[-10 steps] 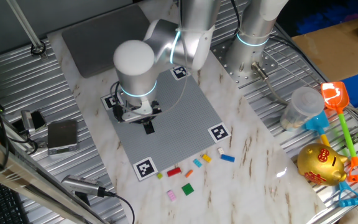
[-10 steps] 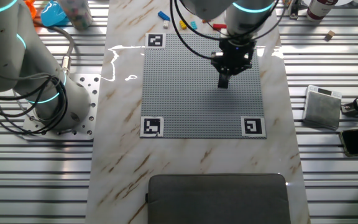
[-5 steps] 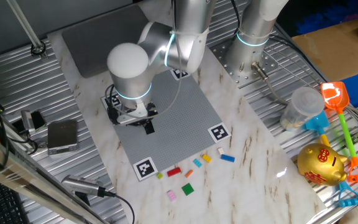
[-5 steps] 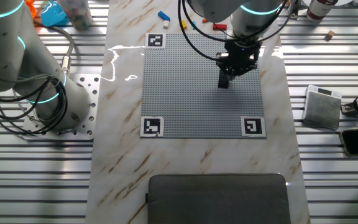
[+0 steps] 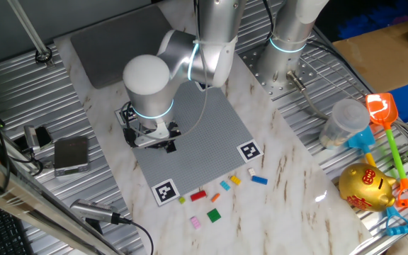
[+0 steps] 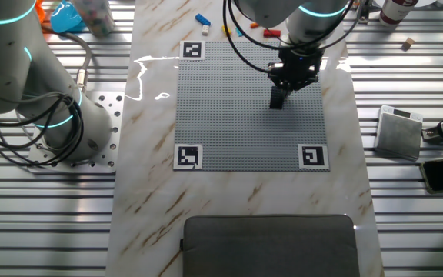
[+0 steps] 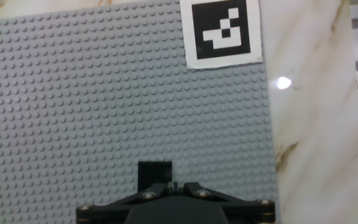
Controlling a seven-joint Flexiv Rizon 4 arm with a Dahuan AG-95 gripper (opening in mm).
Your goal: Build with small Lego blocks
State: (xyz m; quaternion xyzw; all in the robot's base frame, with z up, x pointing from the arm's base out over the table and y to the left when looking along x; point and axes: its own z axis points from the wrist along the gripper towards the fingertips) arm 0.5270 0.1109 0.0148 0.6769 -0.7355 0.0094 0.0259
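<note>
My gripper [image 7: 176, 185] hangs low over the grey studded plate [image 7: 73, 93], near its edge, and its fingers are shut together. A small black Lego block [image 7: 154, 171] stands on the plate just beyond the tips, a little left of them; I cannot tell whether they touch. From the fixed cameras the gripper [image 5: 170, 146] [image 6: 287, 88] shows as a dark tip on the plate [image 5: 204, 134]. Loose small Lego blocks lie on the marble past the plate: red [image 5: 198, 195], green [image 5: 214, 215], pink [image 5: 195, 222], blue [image 5: 259, 180], yellow [image 5: 236, 180].
Black-and-white markers [image 7: 222, 32] sit at the plate's corners. A grey pad [image 5: 112, 42] lies at the far end of the table. A grey box [image 5: 71, 154] and cables are on the slatted side. Another arm's base [image 5: 282, 64], a gold piggy bank [image 5: 365, 185] and toy shovels are to the right.
The arm has shifted slightly towards the plate's edge, carrying the shut gripper a little sideways over the plate. The loose blocks have not moved.
</note>
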